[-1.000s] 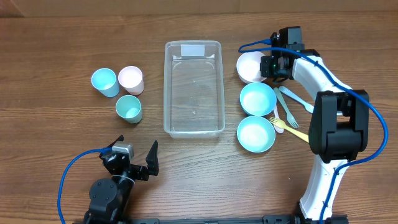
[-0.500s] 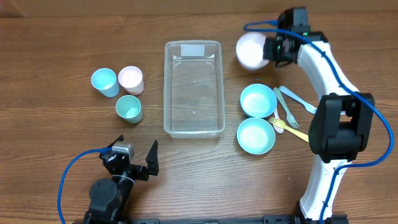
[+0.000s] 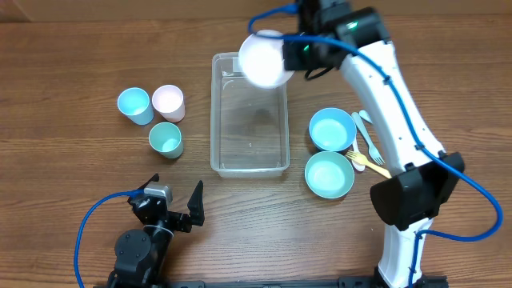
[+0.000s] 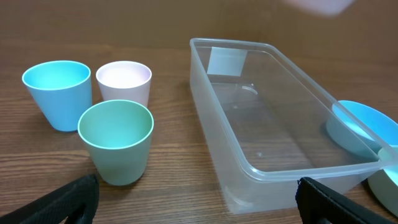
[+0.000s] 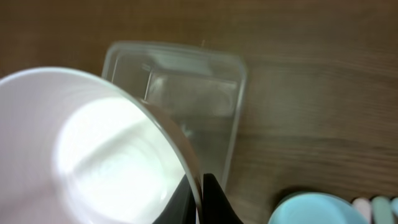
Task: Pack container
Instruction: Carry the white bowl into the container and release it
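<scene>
The clear container (image 3: pixel 249 164) lies empty mid-table; it also shows in the left wrist view (image 4: pixel 273 155) and the right wrist view (image 5: pixel 186 81). My right gripper (image 3: pixel 298 56) is shut on the rim of a white bowl (image 3: pixel 265 58) and holds it in the air over the container's far end. The bowl fills the left of the right wrist view (image 5: pixel 87 149), with the fingers (image 5: pixel 200 199) pinching its rim. My left gripper (image 3: pixel 176 204) is open and empty near the table's front edge, its fingertips apart in the left wrist view (image 4: pixel 196 199).
Two teal bowls (image 3: pixel 332 128) (image 3: pixel 329 174) sit right of the container, with plastic cutlery (image 3: pixel 370 148) beside them. Three cups stand left of it: blue (image 3: pixel 134 105), pink (image 3: pixel 169 102), green (image 3: pixel 166 140).
My right gripper lifted the white bowl off the table at the right and carried it left, to above the container's far end. The left arm has not moved.
</scene>
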Controlling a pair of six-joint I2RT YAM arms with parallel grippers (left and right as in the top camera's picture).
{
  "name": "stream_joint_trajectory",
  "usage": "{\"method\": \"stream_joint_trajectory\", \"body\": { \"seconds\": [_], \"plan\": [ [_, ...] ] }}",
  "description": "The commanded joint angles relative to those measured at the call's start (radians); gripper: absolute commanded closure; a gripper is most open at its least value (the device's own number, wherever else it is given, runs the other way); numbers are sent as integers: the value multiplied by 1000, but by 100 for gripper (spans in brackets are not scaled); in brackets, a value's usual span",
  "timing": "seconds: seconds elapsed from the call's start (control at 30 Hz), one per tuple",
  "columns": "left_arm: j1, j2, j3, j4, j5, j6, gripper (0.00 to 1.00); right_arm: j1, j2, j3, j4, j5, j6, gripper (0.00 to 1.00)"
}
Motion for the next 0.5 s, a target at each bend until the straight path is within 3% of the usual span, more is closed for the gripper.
{"method": "stream_joint_trajectory", "body": {
  "seconds": [0.0,0.27,0.47],
  "plan": [
    [5,-5,-4,4,-3,-14,0,27,-24,-140,71,-62,2,96],
    [5,-5,-4,4,-3,-14,0,76,-20,-360,344,-6,59,96],
    [5,-5,-4,4,-3,-14,0,76,-7,-364,418,75,127,96]
  ]
}}
